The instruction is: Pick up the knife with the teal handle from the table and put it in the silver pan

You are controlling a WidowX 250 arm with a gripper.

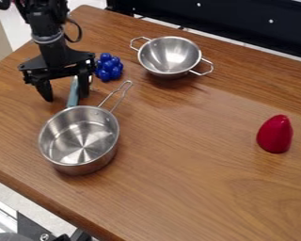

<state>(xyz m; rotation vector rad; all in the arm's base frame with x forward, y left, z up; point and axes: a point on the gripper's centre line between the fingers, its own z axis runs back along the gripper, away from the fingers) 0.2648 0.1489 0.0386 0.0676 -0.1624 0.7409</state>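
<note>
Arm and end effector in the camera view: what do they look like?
The arm is black, with a silvery-grey ring and a thin black cable looping beside it. The end effector is black too, with a wide crosspiece and two fingers.

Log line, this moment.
black claw: open, by slim teal object | steel saucepan: nearby | blue knobbly cluster: beside claw | steel bowl: farther | red cone: picture right

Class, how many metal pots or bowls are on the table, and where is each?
2: a saucepan just in front of the gripper, and a two-handled bowl towards the table's far edge.
</note>
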